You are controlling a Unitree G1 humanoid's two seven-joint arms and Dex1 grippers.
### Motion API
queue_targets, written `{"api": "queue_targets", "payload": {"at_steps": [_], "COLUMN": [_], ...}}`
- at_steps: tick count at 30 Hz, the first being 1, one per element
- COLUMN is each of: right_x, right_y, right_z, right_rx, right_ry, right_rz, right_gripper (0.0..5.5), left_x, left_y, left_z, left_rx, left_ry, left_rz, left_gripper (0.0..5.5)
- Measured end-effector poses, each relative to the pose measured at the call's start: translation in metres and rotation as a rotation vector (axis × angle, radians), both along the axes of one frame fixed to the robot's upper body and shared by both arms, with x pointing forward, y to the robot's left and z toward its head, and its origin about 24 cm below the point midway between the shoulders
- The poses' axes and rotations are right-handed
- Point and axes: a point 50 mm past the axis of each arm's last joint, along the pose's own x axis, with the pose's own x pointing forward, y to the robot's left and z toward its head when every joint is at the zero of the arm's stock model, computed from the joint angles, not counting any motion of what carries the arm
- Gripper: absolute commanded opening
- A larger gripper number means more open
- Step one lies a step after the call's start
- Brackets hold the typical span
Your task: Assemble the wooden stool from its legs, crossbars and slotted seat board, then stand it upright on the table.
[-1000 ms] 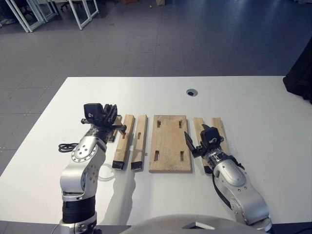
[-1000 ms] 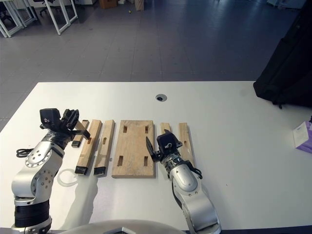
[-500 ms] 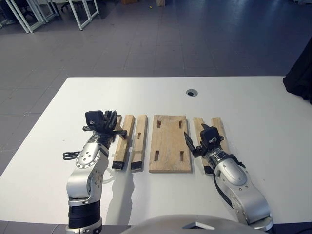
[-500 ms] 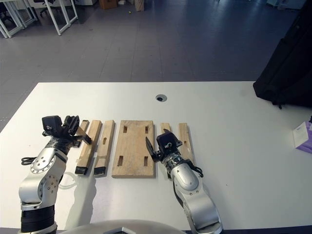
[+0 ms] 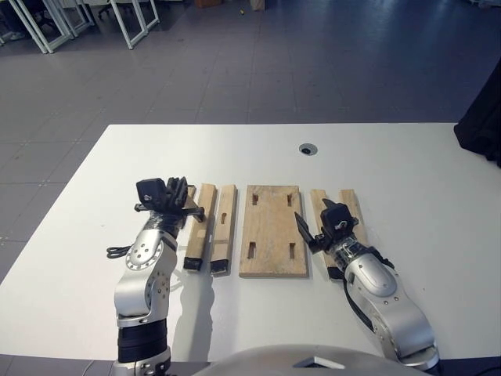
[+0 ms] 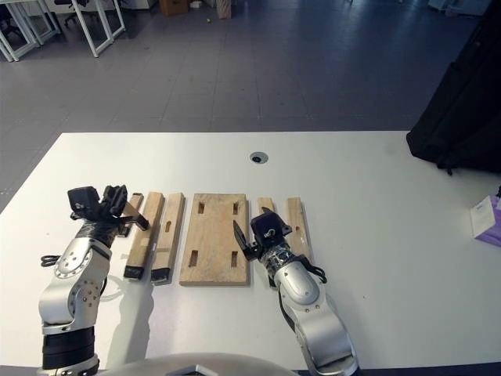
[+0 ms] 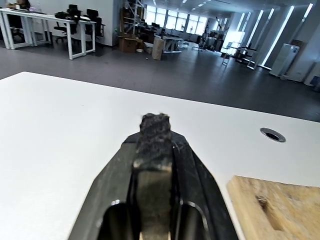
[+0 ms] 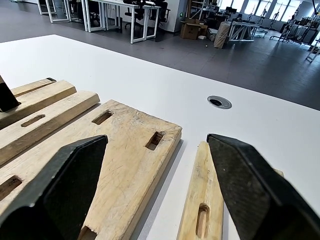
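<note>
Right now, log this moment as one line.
stage: nothing assembled | seat board: flat | left gripper: shut, at left pieces | right gripper: open, at board's right edge

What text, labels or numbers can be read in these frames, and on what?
None can be read.
Seat board and wooden strips beside it: bare wood, no markings visible.
Purple-and-white box at the table's right edge: any print is too small to read.
Table top: plain white, no labels.
</note>
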Motion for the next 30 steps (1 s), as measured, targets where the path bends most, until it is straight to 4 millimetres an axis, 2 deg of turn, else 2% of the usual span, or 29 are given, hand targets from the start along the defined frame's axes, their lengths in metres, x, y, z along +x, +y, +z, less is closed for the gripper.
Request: {"api": "queue_targets", "payload": {"at_steps": [7, 11, 16, 30], "right_x": [0.0, 0.002, 0.003, 0.005], "right_y": [0.0, 0.0, -0.001, -0.003], "right_z": [0.0, 0.001, 0.002, 0.003], "right_rx": [0.001, -0.001, -0.002, -0.009], "right_ry": [-0.002, -0.009, -0.011, -0.017], "right_rz": [0.001, 0.003, -0.001, 0.0], "right_gripper": [3.65, 3.65, 3.65, 3.65], "left_x": [-0.004, -0.006, -0.006, -0.006], "left_y": [-0.001, 0.006, 0.002, 0.007], "left_z": [-0.007, -0.013, -0.015, -0.023], "left_rx": [0.018, 0.114, 0.173, 0.113], "left_ry": [0.006, 0.008, 0.013, -0.03], "left_rz": [-0.001, 0.02, 0.002, 0.019], "left_gripper": [0.44, 0.44, 0.44, 0.44]}}
